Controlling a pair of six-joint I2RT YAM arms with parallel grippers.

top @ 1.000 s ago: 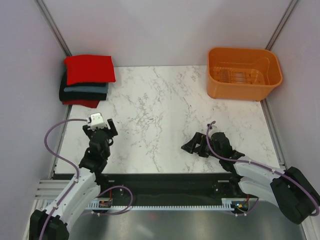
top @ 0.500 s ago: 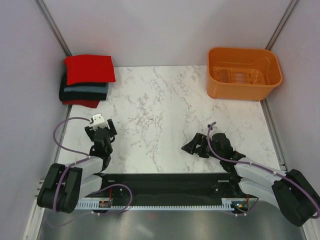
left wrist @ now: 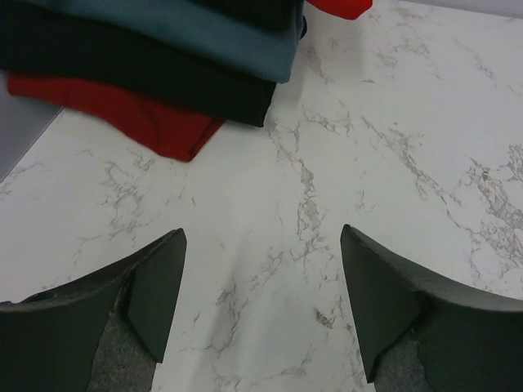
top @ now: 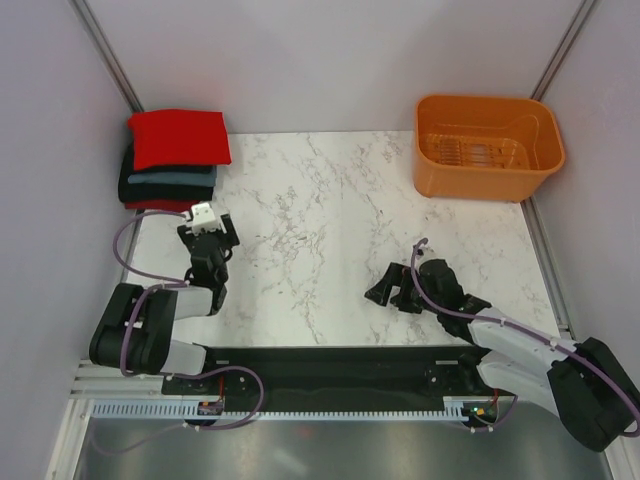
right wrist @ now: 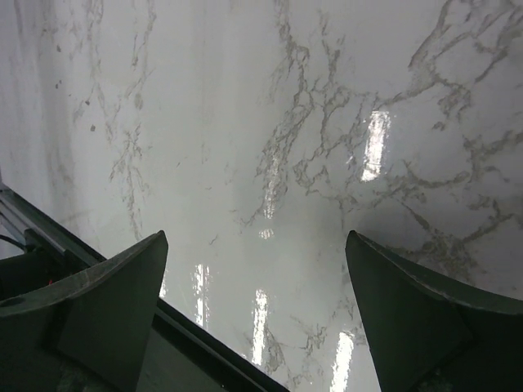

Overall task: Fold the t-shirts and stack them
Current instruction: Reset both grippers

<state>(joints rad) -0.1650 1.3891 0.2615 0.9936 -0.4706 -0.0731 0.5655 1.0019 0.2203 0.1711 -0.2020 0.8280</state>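
Several folded t-shirts are stacked at the table's far left corner: a red one [top: 178, 138] on top, then slate-blue [top: 172, 179], black [top: 160, 192] and red [top: 163, 206]. In the left wrist view the slate-blue [left wrist: 188, 28], black [left wrist: 139, 75] and bottom red [left wrist: 143, 121] shirts lie just ahead. My left gripper [top: 208, 233] [left wrist: 261, 310] is open and empty over bare marble, a little short of the stack. My right gripper [top: 386, 289] [right wrist: 257, 318] is open and empty, low over the marble at the near right.
An orange plastic basket [top: 488, 145] stands at the far right corner. The marble table [top: 320, 210] lies between white side walls. The table's near edge and black rail [right wrist: 98, 286] show beside my right gripper.
My left gripper has moved away from the near edge toward the stack, its arm folding low. The right gripper has hardly moved. The stack is unchanged.
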